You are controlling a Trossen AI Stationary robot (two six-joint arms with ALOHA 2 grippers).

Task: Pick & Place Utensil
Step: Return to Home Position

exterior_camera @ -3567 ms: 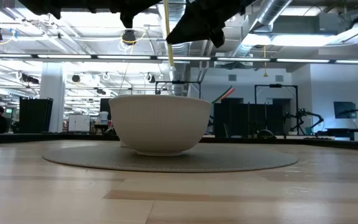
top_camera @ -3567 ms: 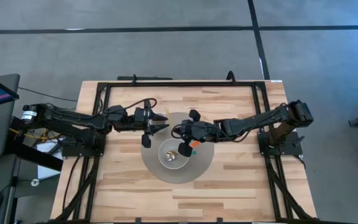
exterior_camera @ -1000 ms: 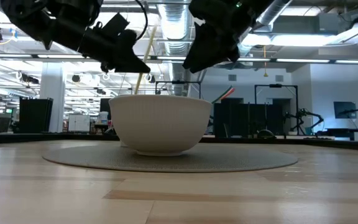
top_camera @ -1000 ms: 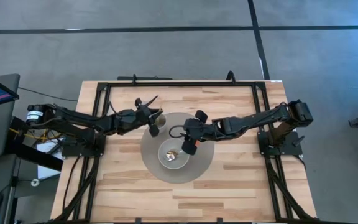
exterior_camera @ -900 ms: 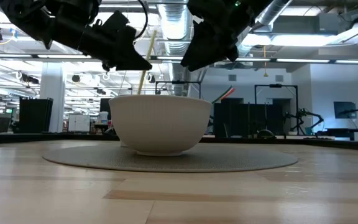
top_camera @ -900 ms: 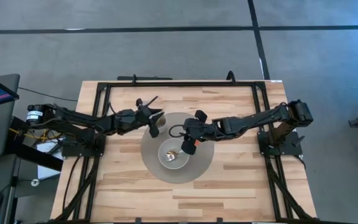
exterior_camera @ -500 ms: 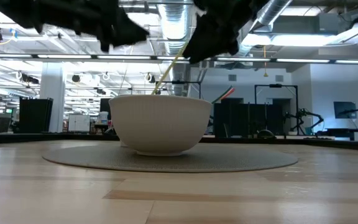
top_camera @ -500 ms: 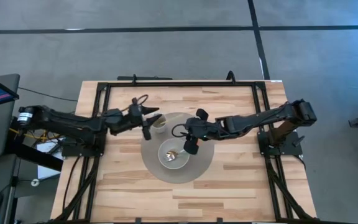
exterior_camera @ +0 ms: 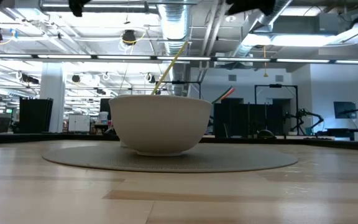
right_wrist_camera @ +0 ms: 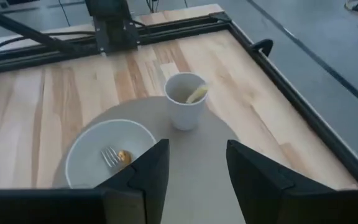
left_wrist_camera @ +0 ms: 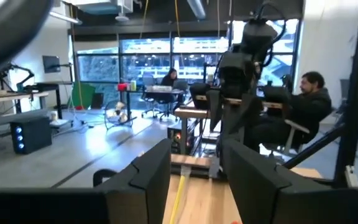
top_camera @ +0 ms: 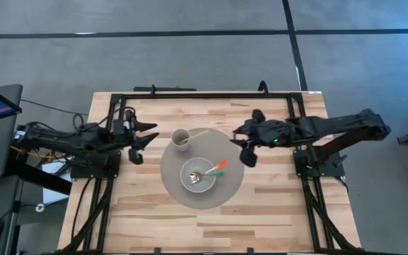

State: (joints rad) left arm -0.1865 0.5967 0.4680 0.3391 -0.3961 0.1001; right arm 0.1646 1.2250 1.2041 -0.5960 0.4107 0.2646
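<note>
A white cup (top_camera: 181, 139) stands on the far part of a round grey mat (top_camera: 225, 191). A yellow utensil (top_camera: 197, 134) stands in it, leaning on the rim toward the table's right. The cup (right_wrist_camera: 185, 102) also shows in the right wrist view. A white bowl (top_camera: 199, 175) at the mat's middle holds a fork (top_camera: 195, 177) and a spoon, one with an orange handle and one with a green handle (top_camera: 217, 168). My left gripper (top_camera: 146, 144) is open, left of the cup and apart from it. My right gripper (top_camera: 241, 145) is open, right of the mat.
A black frame (top_camera: 204, 94) runs round the wooden table top. In the low view the bowl (exterior_camera: 160, 123) fills the middle and the yellow utensil (exterior_camera: 169, 67) rises behind it. People sit in the room beyond, two (left_wrist_camera: 308, 102) in the left wrist view.
My right gripper has let go of the yellow utensil, and my left gripper has drawn back toward the table's left edge. The utensil has tipped over from nearly upright to leaning right in the cup. My right gripper has pulled away from the bowl toward the table's right edge.
</note>
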